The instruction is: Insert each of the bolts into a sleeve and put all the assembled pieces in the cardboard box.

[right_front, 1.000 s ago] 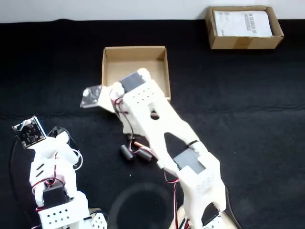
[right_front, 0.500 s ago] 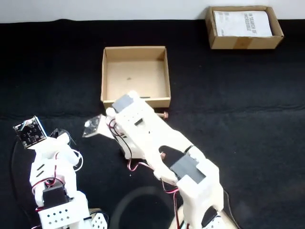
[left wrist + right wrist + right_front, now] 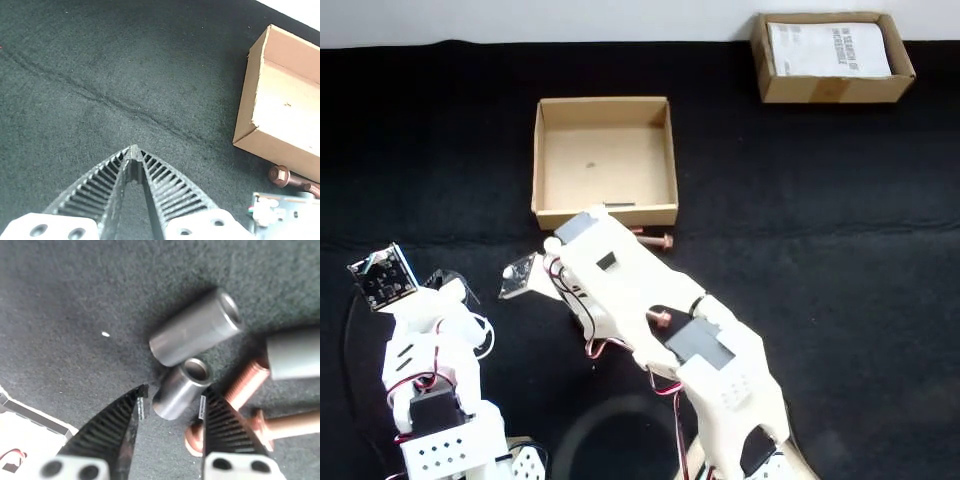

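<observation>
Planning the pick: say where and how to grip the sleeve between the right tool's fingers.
Probably mid-length, across the round wall, from above: the sleeve lies on its side with its curved flanks facing the open fingers of the right tool.

The desk [image 3: 840,250] is covered in matt black, felt-like cloth, faintly creased. The cardboard box [image 3: 605,214] is plain brown card, unglossed, with raw-cut edges. The sleeves [image 3: 192,335] are smooth grey metal with a dull sheen; the bolts [image 3: 247,385] are coppery metal with threaded shanks. The left end effector [image 3: 133,148] and right end effector [image 3: 172,395] have black plastic fingers [image 3: 170,190], ribbed on the inner faces, on arms [image 3: 630,280] of matt white plastic. A second card box [image 3: 830,92] holds white printed paper [image 3: 830,48].
</observation>
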